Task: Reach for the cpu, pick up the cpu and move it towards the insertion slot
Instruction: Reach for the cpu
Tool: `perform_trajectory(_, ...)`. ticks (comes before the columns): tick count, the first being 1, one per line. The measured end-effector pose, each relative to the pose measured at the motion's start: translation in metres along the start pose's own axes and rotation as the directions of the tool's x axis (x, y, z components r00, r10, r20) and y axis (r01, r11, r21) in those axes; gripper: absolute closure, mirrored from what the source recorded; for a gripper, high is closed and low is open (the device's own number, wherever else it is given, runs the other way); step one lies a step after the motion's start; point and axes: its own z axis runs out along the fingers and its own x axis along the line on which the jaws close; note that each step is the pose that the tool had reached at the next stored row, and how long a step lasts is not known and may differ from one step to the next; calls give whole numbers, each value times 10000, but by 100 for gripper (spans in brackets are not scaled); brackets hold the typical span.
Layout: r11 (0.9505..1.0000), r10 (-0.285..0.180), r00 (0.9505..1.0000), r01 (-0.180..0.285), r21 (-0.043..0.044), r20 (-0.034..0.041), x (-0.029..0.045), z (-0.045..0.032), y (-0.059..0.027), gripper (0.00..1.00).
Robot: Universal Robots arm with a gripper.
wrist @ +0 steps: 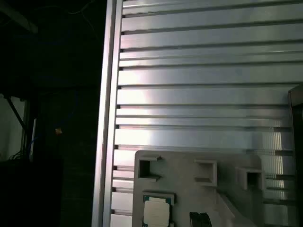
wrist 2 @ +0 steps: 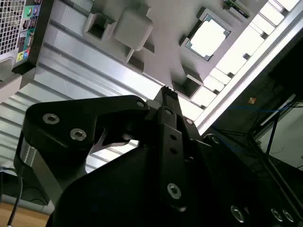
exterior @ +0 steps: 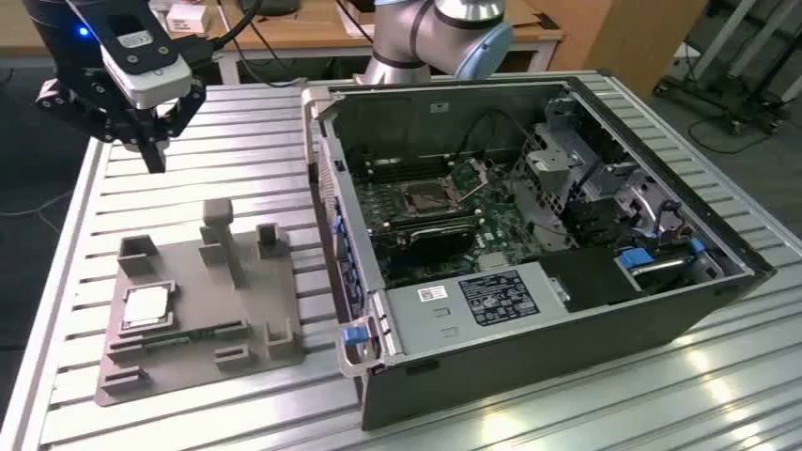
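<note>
Closest to the lens in the second wrist view is the pincer (wrist 2: 167, 94), its black body looming large, its fingers (wrist 2: 166, 112) drawn together to a narrow tip with nothing between them. In the exterior view the pincer (exterior: 154, 162) hangs at the upper left of the frame, pointing down over the slatted table (exterior: 239, 141). The arm (exterior: 433, 38) rises at the top centre, behind the case (exterior: 539, 319).

A grey tray (exterior: 239, 310) lies at the lower left, well below the pincer in the frame. The cpu (exterior: 146, 306) sits flat in a square recess near the tray's left edge, untouched. Both wrist views show the cpu (wrist 2: 207, 39) (wrist: 156, 211) silver-topped in that recess.

The open case takes up the centre and right of the exterior view. Inside it, on the board (exterior: 501, 235), is the slot (exterior: 430, 195), metal-framed with a dark centre, well apart from the cpu.
</note>
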Motion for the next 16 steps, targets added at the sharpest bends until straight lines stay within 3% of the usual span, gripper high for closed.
perform_trajectory(16,10000,0,10000,0,0,-1,0,0,0,89)
